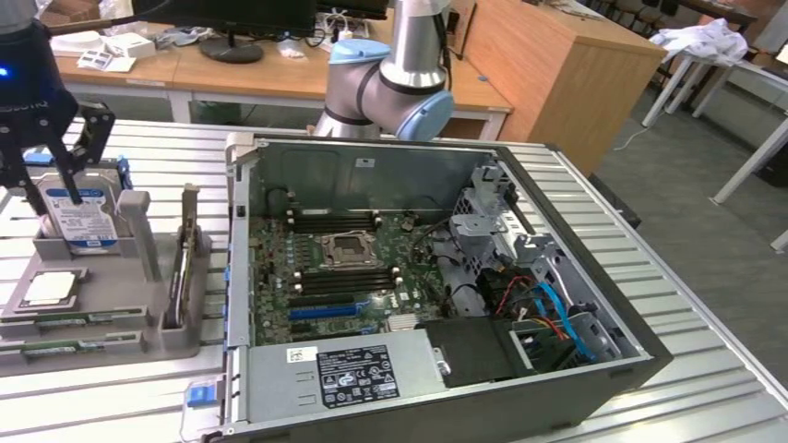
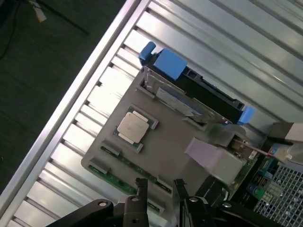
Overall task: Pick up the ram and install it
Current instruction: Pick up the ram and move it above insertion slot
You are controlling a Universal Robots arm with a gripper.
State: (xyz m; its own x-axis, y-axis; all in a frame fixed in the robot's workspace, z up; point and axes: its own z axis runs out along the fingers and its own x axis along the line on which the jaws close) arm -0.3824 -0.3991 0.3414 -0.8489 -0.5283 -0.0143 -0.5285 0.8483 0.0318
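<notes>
The ram is a thin green stick (image 1: 59, 320) lying in a slot along the front of the grey parts holder (image 1: 117, 318); a second green stick (image 1: 62, 347) lies just in front of it. My gripper (image 1: 47, 180) hangs above the holder, in front of the hard drive, on the exterior view's far left. Its fingers stand open with nothing between them. In the wrist view the gripper (image 2: 159, 185) points down at the holder's edge, where the green ram (image 2: 118, 179) lies, well below the fingertips.
The holder also carries a blue-labelled hard drive (image 1: 77, 217) standing upright, a square silver processor (image 1: 50, 288) and a thin board on edge (image 1: 185, 263). The open computer case (image 1: 369, 157) with its motherboard (image 1: 345, 268) lies to the exterior view's right. The slatted metal table (image 1: 689, 314) drops off nearby.
</notes>
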